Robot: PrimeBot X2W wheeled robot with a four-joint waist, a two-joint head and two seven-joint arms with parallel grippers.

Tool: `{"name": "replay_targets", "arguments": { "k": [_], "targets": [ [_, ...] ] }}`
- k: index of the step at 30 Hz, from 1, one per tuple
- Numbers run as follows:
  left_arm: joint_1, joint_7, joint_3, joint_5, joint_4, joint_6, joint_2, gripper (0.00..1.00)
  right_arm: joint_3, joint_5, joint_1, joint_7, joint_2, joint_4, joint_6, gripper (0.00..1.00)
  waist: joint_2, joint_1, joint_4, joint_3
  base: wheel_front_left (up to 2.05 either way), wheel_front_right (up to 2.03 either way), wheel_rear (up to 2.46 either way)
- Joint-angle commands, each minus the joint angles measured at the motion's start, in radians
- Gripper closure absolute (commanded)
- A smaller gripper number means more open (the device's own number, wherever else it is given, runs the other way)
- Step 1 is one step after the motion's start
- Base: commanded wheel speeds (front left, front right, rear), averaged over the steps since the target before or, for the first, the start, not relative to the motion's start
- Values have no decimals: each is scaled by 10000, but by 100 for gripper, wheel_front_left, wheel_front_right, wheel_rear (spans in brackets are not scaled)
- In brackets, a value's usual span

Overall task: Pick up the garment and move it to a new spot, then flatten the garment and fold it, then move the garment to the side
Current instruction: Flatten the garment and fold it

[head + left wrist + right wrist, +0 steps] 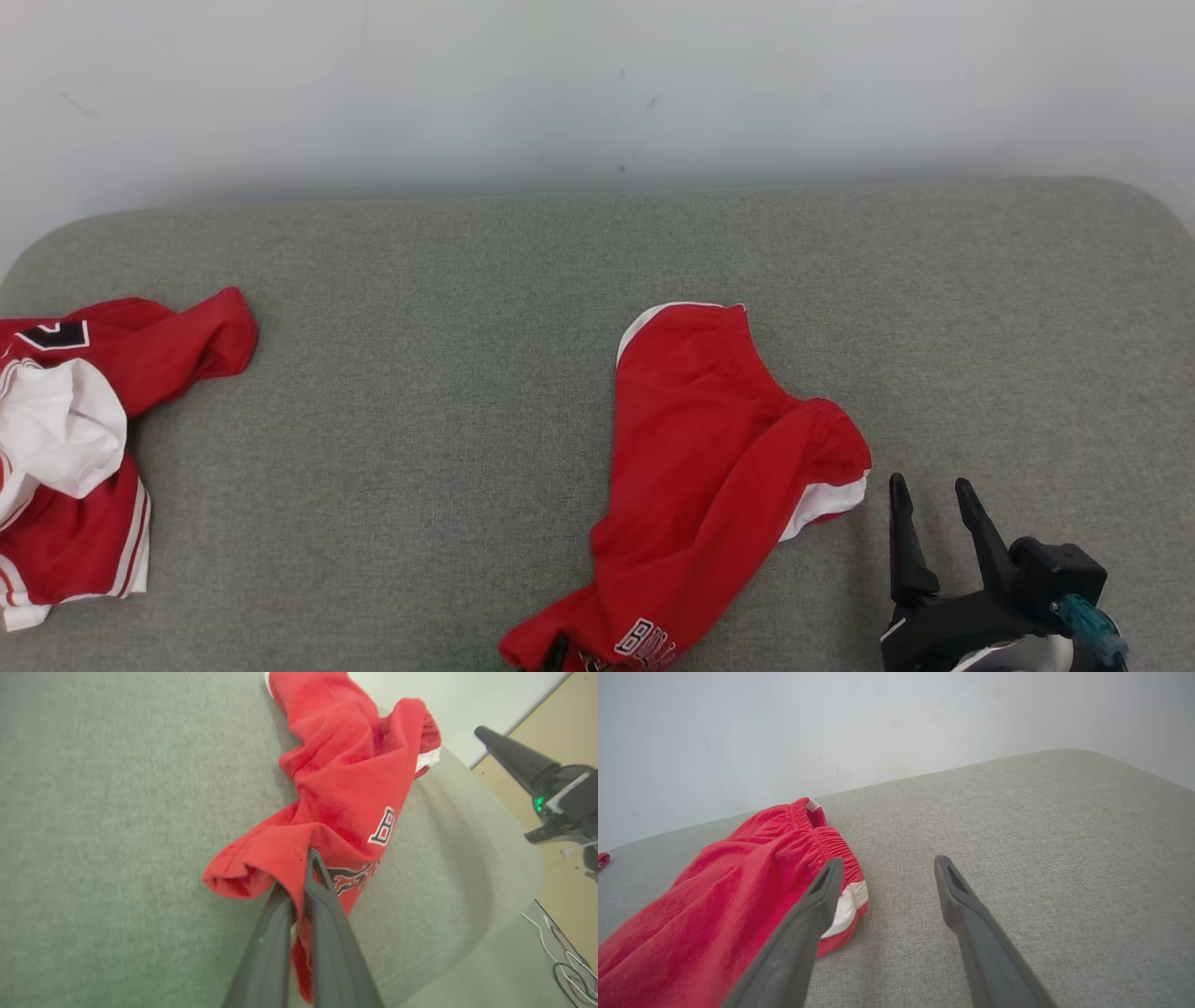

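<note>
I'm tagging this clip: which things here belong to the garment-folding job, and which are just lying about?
In the job: red shorts, pinched by the shut left claw; open right claw beside them.
Lying about: crumpled red and white jersey, far left; floor cables.

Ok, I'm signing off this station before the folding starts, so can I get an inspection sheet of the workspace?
Surface: grey fabric pad, rounded corners.
Job's things: red shorts, crumpled, lying towards the pad's front edge.
Clutter: red-and-white jersey bunched at the pad's left edge.
Grippers: left gripper shut on the shorts' printed end; right gripper open, beside the shorts, holding nothing.
Cables: loose cables on the floor.
Surroundings: pale wall behind the pad.
</note>
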Motion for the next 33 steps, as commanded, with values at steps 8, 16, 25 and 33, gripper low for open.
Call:
{"name": "replay_targets", "arguments": {
  "k": [8, 16, 25, 33],
  "targets": [
    [-61, -30, 1547, 1180, -2450, 15, -146, 100, -2, 122, -106, -2, 24, 54, -23, 0, 0, 0, 53, 88, 0, 0, 0],
    [-712, -30, 2704, 1184, -1314, 15, -278, 100, 259, 251, -300, -2, 23, 113, -23, 0, 0, 0, -248, 236, 0, 0, 0],
    [-1740, -32, 4389, 1502, 703, 15, -519, 100, 288, 276, -463, -2, 24, 42, -23, 0, 0, 0, -938, 742, 0, 0, 0],
    [-2006, -30, 5681, 2144, 1026, 17, -707, 0, 190, 325, -541, -2, 26, -19, -23, 0, 0, 0, -1144, 947, 0, 0, 0]
  ]
}}
